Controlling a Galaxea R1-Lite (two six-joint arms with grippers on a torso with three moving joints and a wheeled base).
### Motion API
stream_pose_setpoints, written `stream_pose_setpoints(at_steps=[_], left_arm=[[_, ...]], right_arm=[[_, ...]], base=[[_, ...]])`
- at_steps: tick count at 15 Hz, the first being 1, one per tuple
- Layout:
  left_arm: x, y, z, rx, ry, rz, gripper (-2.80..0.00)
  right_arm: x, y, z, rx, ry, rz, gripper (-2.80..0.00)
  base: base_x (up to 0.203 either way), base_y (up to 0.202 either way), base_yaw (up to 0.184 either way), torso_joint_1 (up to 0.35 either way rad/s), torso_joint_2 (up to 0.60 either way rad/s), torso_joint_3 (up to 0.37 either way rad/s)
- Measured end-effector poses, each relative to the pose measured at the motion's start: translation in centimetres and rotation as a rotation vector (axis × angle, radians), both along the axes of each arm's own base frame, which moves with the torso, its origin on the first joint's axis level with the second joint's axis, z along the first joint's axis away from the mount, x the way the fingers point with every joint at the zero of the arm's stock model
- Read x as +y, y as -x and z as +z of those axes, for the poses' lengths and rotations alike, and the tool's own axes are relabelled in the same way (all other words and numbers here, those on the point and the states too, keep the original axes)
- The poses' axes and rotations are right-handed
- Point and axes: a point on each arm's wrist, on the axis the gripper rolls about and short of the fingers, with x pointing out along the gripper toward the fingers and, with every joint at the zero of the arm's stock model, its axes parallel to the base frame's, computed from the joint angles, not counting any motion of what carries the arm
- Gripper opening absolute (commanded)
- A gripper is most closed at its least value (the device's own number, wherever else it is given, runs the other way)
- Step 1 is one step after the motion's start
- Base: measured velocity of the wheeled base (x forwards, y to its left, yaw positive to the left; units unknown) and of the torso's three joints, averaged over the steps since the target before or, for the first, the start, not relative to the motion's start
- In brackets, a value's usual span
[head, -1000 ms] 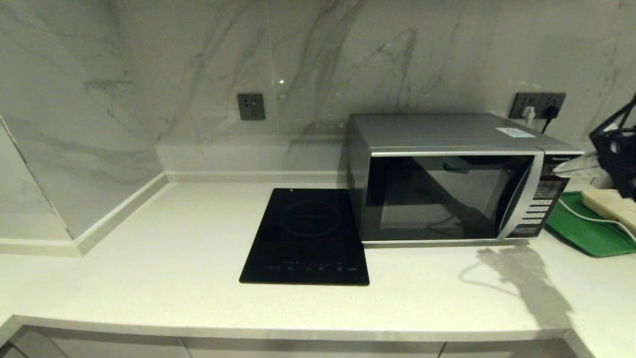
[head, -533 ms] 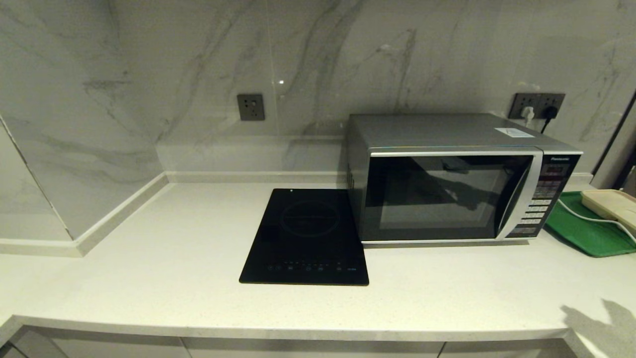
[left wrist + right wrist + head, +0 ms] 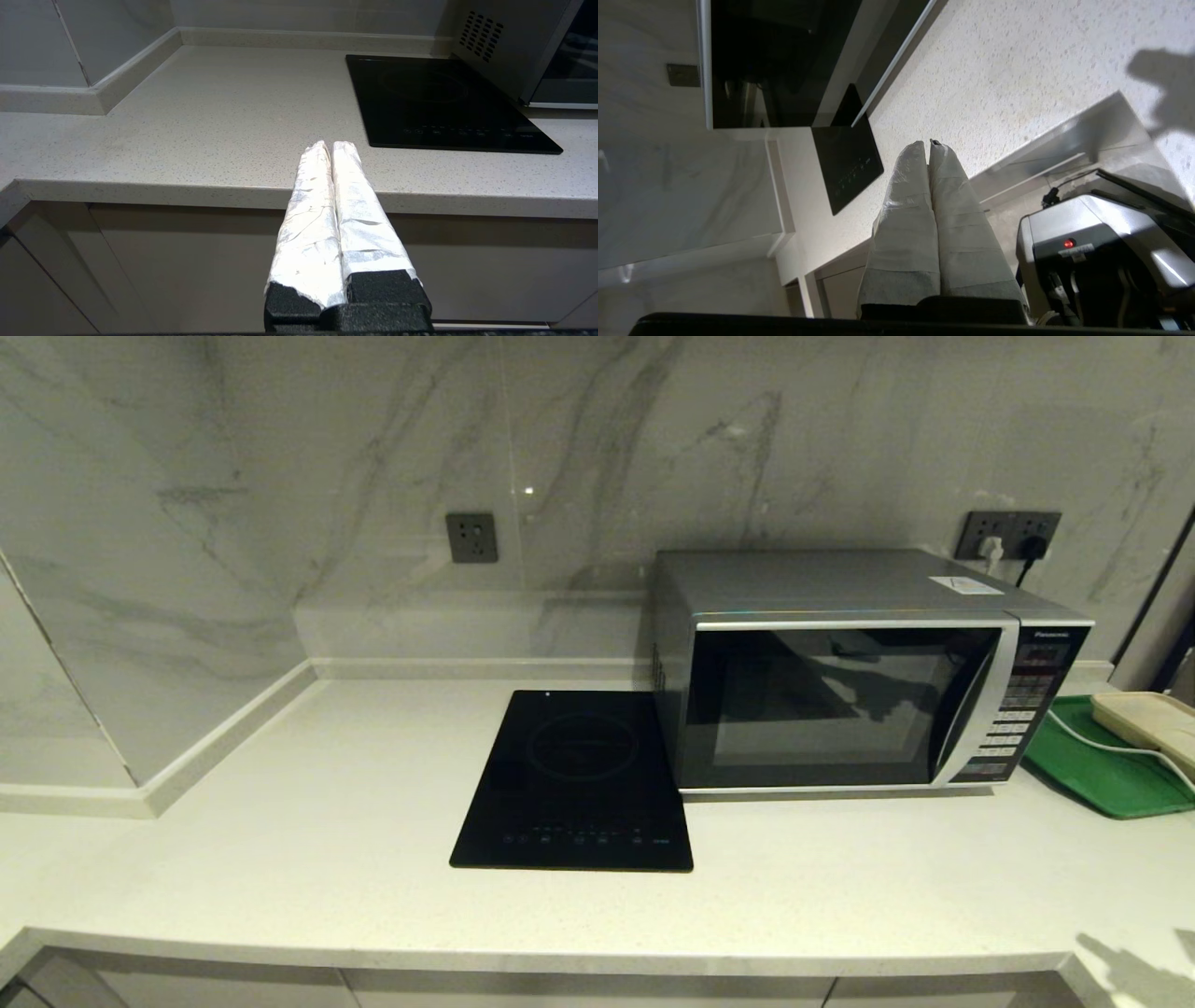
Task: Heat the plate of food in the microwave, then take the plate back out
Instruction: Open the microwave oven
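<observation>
The silver microwave [image 3: 840, 681] stands at the back right of the counter with its dark glass door closed. The plate of food is hidden; I see it in no view. Neither gripper shows in the head view. My left gripper [image 3: 331, 145] is shut and empty, held low in front of the counter's edge, pointing toward the cooktop. My right gripper [image 3: 927, 143] is also shut on nothing, off the counter's right front, rolled sideways, with the microwave [image 3: 784, 65] ahead of it.
A flat black induction cooktop [image 3: 579, 779] lies left of the microwave. A green tray [image 3: 1102, 775] holding a beige power strip [image 3: 1148, 721] sits to the microwave's right. Marble walls close the back and left. The robot's base [image 3: 1101, 252] shows below the right gripper.
The right arm, up at the microwave's button panel a second ago, has pulled back out of the head view; only its shadow remains at the counter's front right corner.
</observation>
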Motion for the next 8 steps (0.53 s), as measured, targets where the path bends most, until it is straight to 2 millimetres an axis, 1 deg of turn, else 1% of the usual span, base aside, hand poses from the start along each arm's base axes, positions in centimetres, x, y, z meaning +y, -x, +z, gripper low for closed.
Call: stream_pose_setpoints(at_steps=[2,8], left_arm=[[0.0,0.0,0.0,0.0,0.0,0.001,-2.8],[0.0,0.0,0.0,0.0,0.0,0.001,-2.8]], right_arm=[[-2.2,-1.4,-2.3,-0.014,-0.013,0.001,-2.8],[-9.3,-6.0,-10.1,-0.007,-0.092,-0.035,-2.8]], base=[[0.0,0.0,0.0,0.0,0.0,0.0],[0.0,0.0,0.0,0.0,0.0,0.0]])
